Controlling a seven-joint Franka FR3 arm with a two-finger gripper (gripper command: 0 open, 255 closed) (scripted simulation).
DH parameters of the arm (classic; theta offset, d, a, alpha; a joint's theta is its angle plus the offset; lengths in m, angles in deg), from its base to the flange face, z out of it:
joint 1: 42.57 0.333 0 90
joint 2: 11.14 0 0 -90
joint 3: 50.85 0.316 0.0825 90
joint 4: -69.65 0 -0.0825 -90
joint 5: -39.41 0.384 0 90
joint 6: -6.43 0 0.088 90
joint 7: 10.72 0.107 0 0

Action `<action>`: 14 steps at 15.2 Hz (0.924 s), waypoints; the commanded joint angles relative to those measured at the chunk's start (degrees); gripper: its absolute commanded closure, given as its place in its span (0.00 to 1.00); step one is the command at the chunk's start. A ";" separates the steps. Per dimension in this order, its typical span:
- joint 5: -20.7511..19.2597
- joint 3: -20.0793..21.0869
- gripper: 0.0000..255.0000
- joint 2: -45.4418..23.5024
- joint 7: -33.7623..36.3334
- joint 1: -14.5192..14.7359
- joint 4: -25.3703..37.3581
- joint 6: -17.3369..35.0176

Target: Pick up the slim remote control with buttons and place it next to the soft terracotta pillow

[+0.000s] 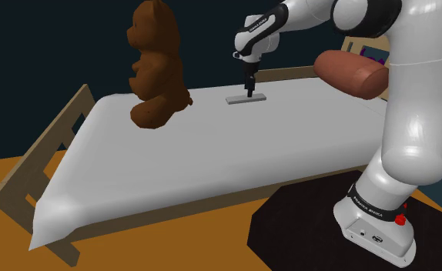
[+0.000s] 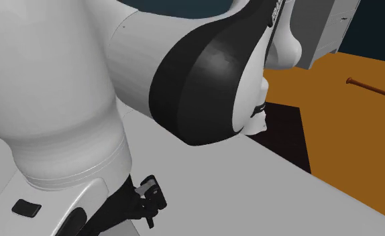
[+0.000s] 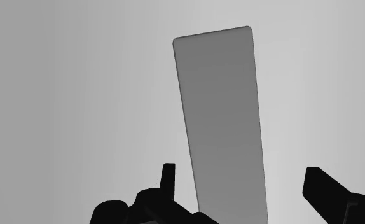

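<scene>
The remote is a slim, flat grey slab lying on the white bed, towards its far side. My black gripper points straight down just above it. In the wrist view the remote runs lengthwise away from the hand, and the open gripper has its near end between its fingers without touching it. No buttons show on the plain grey face. The terracotta pillow lies at the bed's head, to the shoulder view's right of the remote, partly behind my arm.
A brown teddy bear sits on the bed to the shoulder view's left of the remote. A wooden bed frame rims the mattress above an orange floor. My arm's white and dark links loom close in the second exterior view.
</scene>
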 commanded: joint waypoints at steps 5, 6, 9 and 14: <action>1.08 0.58 0.00 -2.79 -0.98 -0.45 -0.77 3.48; 1.16 0.63 0.00 -3.01 -1.04 -0.48 -0.91 3.83; 1.16 0.63 0.00 -3.02 -1.04 -0.48 -0.89 3.83; 1.16 0.63 1.00 -3.02 -1.04 -0.48 -0.89 3.82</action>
